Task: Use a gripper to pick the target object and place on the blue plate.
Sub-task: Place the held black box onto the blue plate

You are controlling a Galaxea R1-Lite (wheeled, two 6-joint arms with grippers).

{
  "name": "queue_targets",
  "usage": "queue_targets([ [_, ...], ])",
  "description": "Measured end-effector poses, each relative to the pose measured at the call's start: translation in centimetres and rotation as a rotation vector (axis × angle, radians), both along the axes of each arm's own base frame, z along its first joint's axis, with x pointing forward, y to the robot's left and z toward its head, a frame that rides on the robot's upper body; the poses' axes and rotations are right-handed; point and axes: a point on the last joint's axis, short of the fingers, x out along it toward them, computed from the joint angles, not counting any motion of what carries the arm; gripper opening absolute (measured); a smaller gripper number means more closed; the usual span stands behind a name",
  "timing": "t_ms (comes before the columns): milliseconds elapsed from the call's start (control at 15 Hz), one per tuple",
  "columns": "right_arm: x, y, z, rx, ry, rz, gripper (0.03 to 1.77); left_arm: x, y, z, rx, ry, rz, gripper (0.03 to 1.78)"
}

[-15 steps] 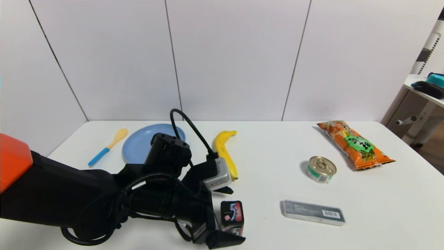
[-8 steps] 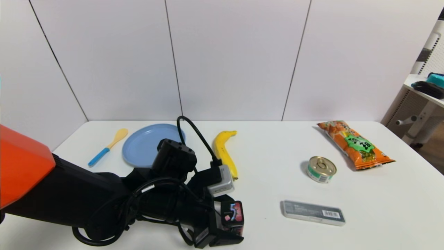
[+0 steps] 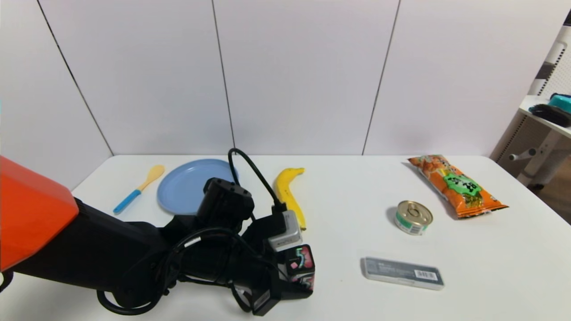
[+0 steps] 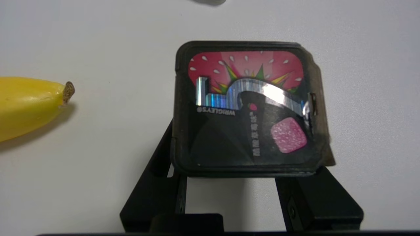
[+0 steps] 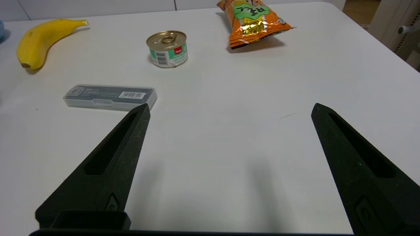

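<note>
Left gripper (image 3: 292, 278), lower centre of the head view, clenched on the target object (image 3: 298, 265): the small black box with the big "5" sits between the black fingers (image 4: 164, 183), one on each side of it, seen plainly in the left wrist view with the box (image 4: 246, 108) filling mid-frame. Box appears slightly raised off the white table (image 3: 357, 200), a little tilted; contact with the surface cannot be told for sure. Grey box on the wrist and looping black cable (image 3: 250, 174) rise just above it. Blue plate (image 3: 187, 185) lies at upper left of the tabletop, well apart from the box, its near edge hidden behind the arm. Yellow spoon (image 3: 138, 187) left of the plate; banana (image 3: 290, 196) just right of it, its tip (image 4: 32, 105) at the left edge of the wrist frame. Right of centre: round can (image 3: 413, 217), flat grey case (image 3: 403, 273), orange snack bag (image 3: 457, 185). Right gripper (image 5: 229, 164) spread wide, hovering over bare table, holding nothing.
</note>
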Motion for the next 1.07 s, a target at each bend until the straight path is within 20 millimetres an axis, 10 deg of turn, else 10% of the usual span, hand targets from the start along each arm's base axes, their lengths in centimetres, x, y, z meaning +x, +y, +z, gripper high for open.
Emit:
queue_targets([
  [400, 0.0, 0.0, 0.0, 0.0, 0.0, 0.0, 1.7, 0.5, 2.1, 2.8, -0.011, -0.092, 0.168, 0.76],
  [1067, 0.0, 0.0, 0.0, 0.0, 0.0, 0.001, 1.7, 4.5, 16.8, 6.9, -0.068, -0.154, 0.759, 0.76],
])
